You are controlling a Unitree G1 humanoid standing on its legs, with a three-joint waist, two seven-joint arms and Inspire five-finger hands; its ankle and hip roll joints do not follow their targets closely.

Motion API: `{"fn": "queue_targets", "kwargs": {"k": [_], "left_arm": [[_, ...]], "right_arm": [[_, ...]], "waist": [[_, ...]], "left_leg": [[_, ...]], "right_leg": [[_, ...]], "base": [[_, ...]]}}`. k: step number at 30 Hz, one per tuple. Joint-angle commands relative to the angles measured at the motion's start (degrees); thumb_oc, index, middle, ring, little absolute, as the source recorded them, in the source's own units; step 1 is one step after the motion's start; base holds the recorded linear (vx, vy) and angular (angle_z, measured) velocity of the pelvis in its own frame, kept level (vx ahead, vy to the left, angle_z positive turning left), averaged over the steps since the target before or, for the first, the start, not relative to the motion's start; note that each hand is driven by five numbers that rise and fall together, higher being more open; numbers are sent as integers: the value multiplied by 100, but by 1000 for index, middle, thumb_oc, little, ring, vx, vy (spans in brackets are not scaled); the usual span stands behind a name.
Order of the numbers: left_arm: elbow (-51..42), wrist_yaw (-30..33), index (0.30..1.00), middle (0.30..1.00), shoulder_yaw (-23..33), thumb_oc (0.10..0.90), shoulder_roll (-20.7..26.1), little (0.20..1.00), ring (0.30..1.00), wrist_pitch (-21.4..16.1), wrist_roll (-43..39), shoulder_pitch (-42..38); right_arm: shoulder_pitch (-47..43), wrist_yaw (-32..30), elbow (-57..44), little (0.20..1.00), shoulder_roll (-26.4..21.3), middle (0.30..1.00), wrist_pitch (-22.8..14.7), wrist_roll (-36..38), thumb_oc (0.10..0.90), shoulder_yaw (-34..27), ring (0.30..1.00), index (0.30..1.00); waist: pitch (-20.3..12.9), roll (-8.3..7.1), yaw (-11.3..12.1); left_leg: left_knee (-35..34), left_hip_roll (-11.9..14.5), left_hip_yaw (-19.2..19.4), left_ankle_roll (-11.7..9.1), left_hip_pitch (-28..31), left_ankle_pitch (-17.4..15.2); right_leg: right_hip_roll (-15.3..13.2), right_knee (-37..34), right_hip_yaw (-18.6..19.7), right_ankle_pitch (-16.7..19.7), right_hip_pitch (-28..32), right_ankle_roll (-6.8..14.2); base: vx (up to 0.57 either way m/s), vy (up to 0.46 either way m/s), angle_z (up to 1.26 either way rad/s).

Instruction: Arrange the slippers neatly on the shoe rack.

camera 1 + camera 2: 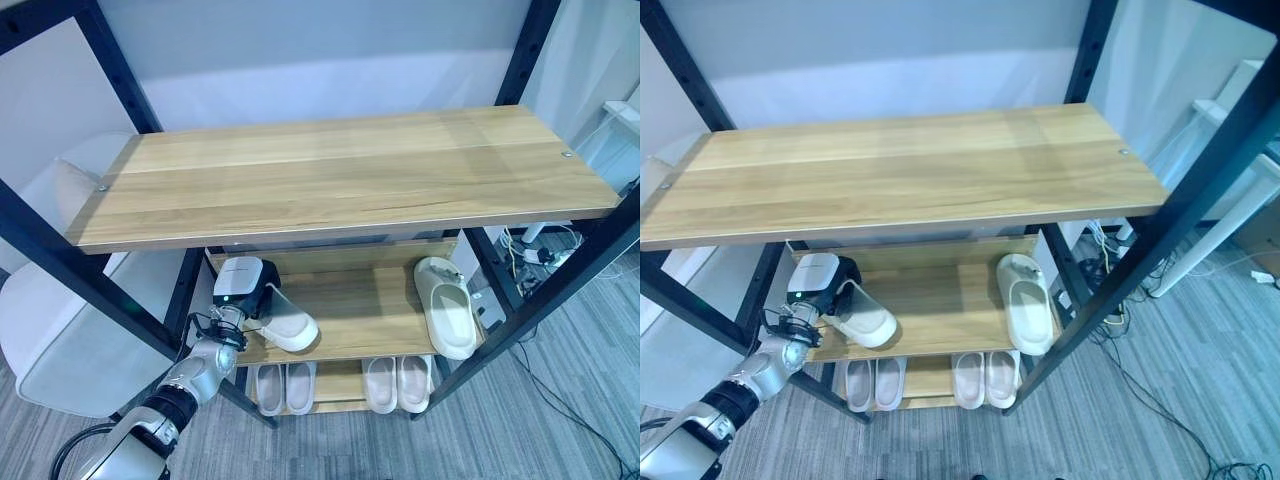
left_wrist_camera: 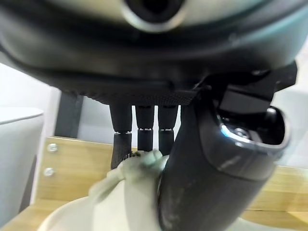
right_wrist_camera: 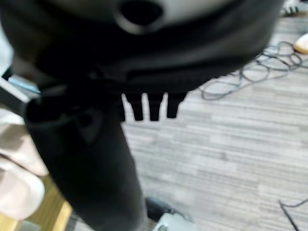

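Note:
The shoe rack has a bare wooden top shelf (image 1: 340, 170). On its middle shelf (image 1: 370, 295) my left hand (image 1: 243, 287) is shut on a cream slipper (image 1: 291, 327) at the left end. In the left wrist view its fingers (image 2: 144, 130) lie over the slipper's strap (image 2: 127, 185) and the thumb (image 2: 202, 163) presses the near side. A second cream slipper (image 1: 446, 310) lies at the right end of that shelf, toe towards the back. My right hand (image 3: 86, 159) hangs open above the carpet beside the rack.
Two pairs of pale slippers (image 1: 285, 387) (image 1: 398, 383) stand on the bottom shelf. Black uprights (image 1: 545, 295) frame the rack. A white rounded seat (image 1: 50, 340) stands to the left. Cables and a power strip (image 1: 530, 258) lie to the right on grey carpet.

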Motion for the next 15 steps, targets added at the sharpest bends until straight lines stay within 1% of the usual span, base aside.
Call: {"fn": "queue_targets", "kwargs": {"k": [1, 5, 6, 10, 15], "left_arm": [[483, 80, 300, 300, -100, 400, -232, 300, 300, -210, 128, -910], [515, 144, 300, 300, -306, 400, -348, 300, 300, -259, 236, -1087], [502, 177, 300, 300, -434, 400, -446, 300, 300, -304, 248, -1247], [412, 237, 300, 300, -623, 400, -608, 300, 300, -447, 162, -1472], [-418, 72, 300, 300, -799, 400, -758, 300, 300, -890, -305, -1539]], "right_arm": [[-95, -320, -3, 900, -238, 900, -84, 73, 800, 90, 900, 900], [-135, -333, 42, 900, -275, 900, -81, 67, 800, 133, 900, 900], [-186, -352, 64, 900, -308, 900, -82, 74, 800, 166, 900, 900], [-278, -337, 135, 900, -325, 900, -78, 98, 800, 249, 900, 900], [-259, -347, 147, 900, -332, 900, -86, 159, 800, 261, 900, 900]], "waist": [[-8, -162, -38], [-22, -154, -66], [-21, -150, -102], [6, -129, -152], [17, -85, -223]], "left_leg": [[14, -248, -139, -50, -27, -445], [14, -238, -116, -53, -89, -434], [14, -238, -109, -54, -125, -425], [14, -240, -68, -50, -237, -394], [14, -224, -5, -35, -357, -356]], "right_leg": [[39, 31, 62, -70, -224, 442], [37, 31, 86, -59, -301, 440], [42, 31, 105, -49, -352, 437], [29, 31, 145, 6, -494, 440], [25, 31, 232, 55, -642, 432]], "base": [[0, 0, 0], [2, -15, -5], [-1, -17, -12], [-20, -13, -8], [-3, -2, -11]]}}
